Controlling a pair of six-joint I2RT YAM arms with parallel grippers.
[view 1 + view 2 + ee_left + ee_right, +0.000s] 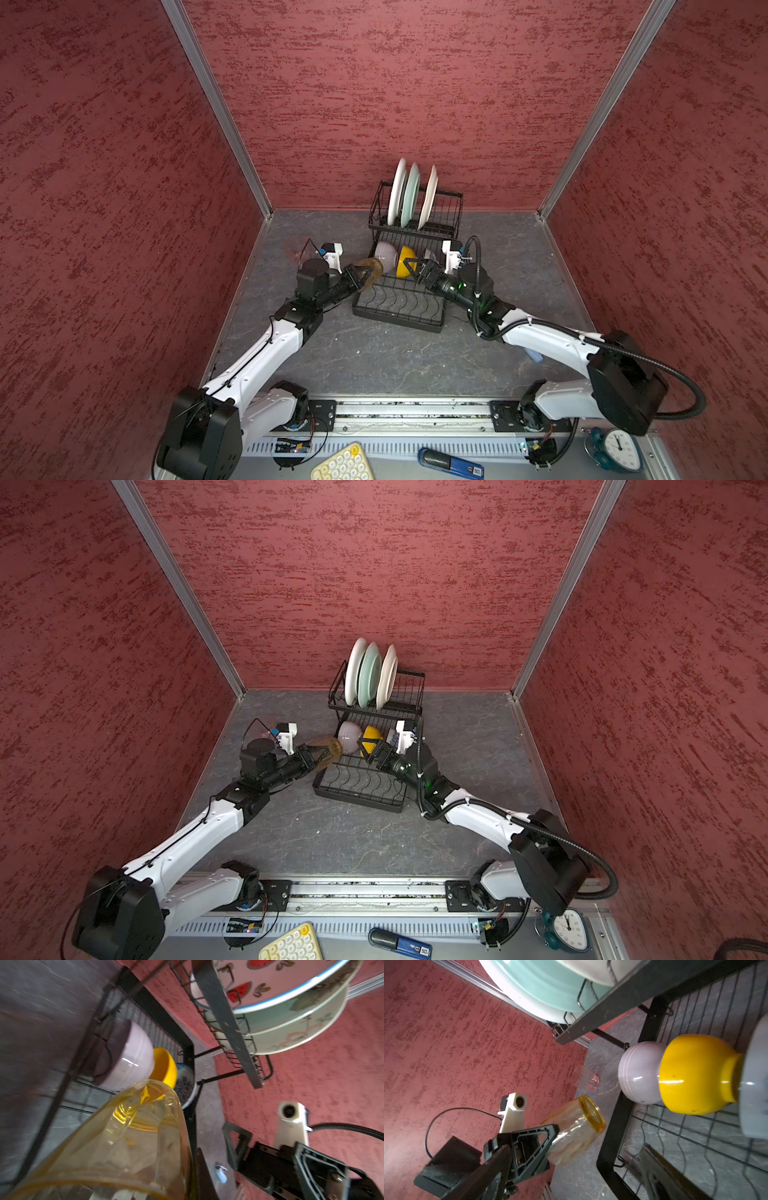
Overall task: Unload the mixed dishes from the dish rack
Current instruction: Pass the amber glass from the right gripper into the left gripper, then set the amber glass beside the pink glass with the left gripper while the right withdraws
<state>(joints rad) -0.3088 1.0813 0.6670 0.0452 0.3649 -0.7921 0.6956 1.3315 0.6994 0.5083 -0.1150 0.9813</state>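
Over the grey tabletop (pixel 374 365), the left gripper (pixel 369 277) clamps the amber tumbler (pixel 375 266) beside the dish rack (pixel 399 309), while the right gripper (pixel 411 271) stands apart near the yellow bowl (pixel 404 253).

Shut in on three sides by red walls (pixel 374 83), rough and darkly mottled; joined at the two back corners by pale metal strips (pixel 221 112); below, a dark grey floor (pixel 374 361) veined like marble; edged on the near side by a metal rail (pixel 415 409); nearer again, a grey ledge (pixel 395 468) with a cream keyboard (pixel 343 463) and a teal alarm clock (pixel 619 451); lit evenly and softly.
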